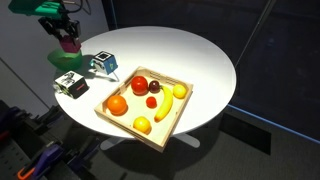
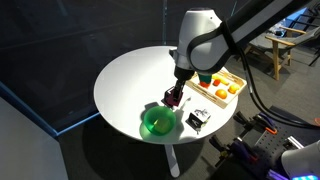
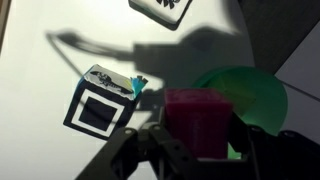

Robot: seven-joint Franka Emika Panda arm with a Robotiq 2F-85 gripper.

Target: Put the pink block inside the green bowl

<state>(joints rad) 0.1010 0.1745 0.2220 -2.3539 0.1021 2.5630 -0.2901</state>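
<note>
Gripper (image 3: 198, 150) is clamped on the pink block (image 3: 200, 118), one finger on each side, and it looks like a square hold. Judging by the shadow thrown on the table (image 2: 120, 80), the block is up off the surface and not sitting on anything.

Going left to right in the wrist view:

- The blue-and-white cube (image 3: 100, 100) is on the table, off to the left of the held block. If the arm swings low or drifts that way, a finger could clip it and send it skidding.
- The dark grey-and-white block (image 3: 175, 8) is at the top edge of the view. It's well apart, so I'm not worried about it.
- The pink block is dead centre in the jaws.
- The green bowl (image 3: 245, 95) is peeking out behind and to the right of the block. The block doesn't look centred over it yet, more over the near rim or just short of it.

That offset is my main worry. Let go from here and I reckon the block hits the rim or bare table and bounces away. The second worry is the bowl itself. In an exterior view the bowl (image 2: 157, 122) sits close to the table's edge and looks like light plastic. If the arm comes down too low or off-centre, a finger could catch the rim, and that would probably tip the bowl or shove it toward the edge. Dropping from too high could also bounce the block straight back out.
</note>
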